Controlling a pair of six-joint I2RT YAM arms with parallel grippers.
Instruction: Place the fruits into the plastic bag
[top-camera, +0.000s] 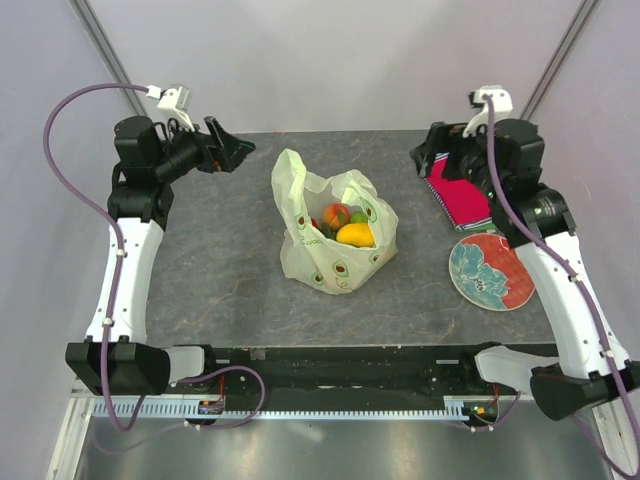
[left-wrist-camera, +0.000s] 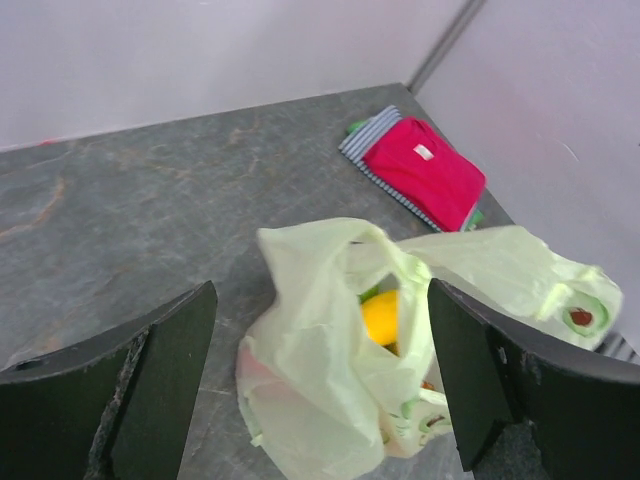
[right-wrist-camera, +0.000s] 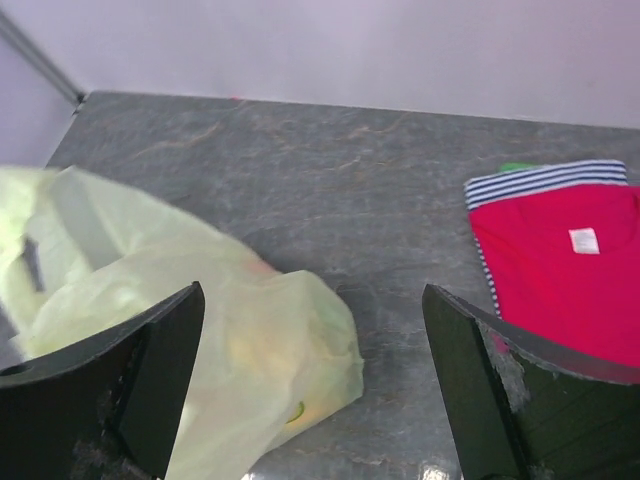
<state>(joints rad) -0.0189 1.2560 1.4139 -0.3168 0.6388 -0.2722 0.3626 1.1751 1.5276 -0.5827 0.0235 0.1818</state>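
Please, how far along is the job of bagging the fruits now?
Done: a peach, a yellow mango-like piece and a green fruit lie inside the plastic bag. In hand: nothing; the left tool and right tool stand open, away from it. Left: probably little, as no fruit shows outside the bag.

No writing, number or brand can be read. The white tag (right-wrist-camera: 583, 240) on the red shirt (right-wrist-camera: 560, 290) looks blank at this size, and the plastic bag (top-camera: 312, 250) carries only picture motifs.
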